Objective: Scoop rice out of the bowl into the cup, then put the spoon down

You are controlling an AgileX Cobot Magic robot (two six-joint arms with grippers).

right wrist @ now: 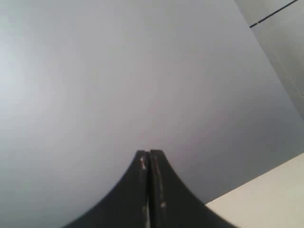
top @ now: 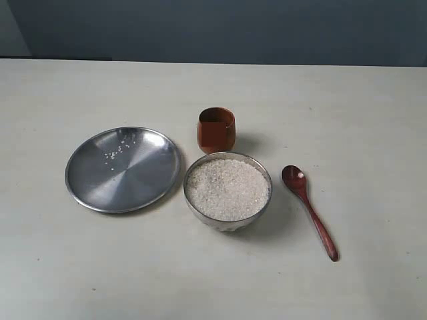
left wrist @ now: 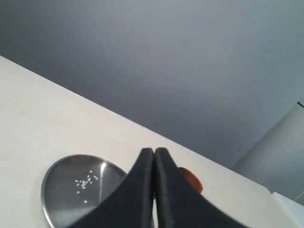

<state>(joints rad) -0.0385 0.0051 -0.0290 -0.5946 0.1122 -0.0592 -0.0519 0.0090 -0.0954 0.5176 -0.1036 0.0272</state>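
1. Table: pale, flat surface carrying all items.

2. Bowl: steel, upright, near the middle of the table in the exterior view. Take it as the dial centre for the positions below.

3. Rice: white grains that fill the bowl almost to the rim in a level mass.

4. Cup: reddish-brown, upright, at 12 o'clock from the bowl and just beside its rim. Whether the two touch cannot be told, and its contents cannot be made out.

5. Spoon: dark wood, lying flat on the table at 3 to 4 o'clock from the bowl and apart from it. The head points to 11 o'clock and the handle runs to 5 o'clock. Nothing holds it.

6. Plate: flat steel disc at 9 o'clock, its edge just beside the bowl. A few stray grains lie on its 12 o'clock half.

7. Left gripper: fingers pressed together, nothing between them, raised above the table with the plate and cup beyond the tips.

8. Right gripper: fingers pressed together, nothing between them, aimed at a grey wall, with a corner of the table in view
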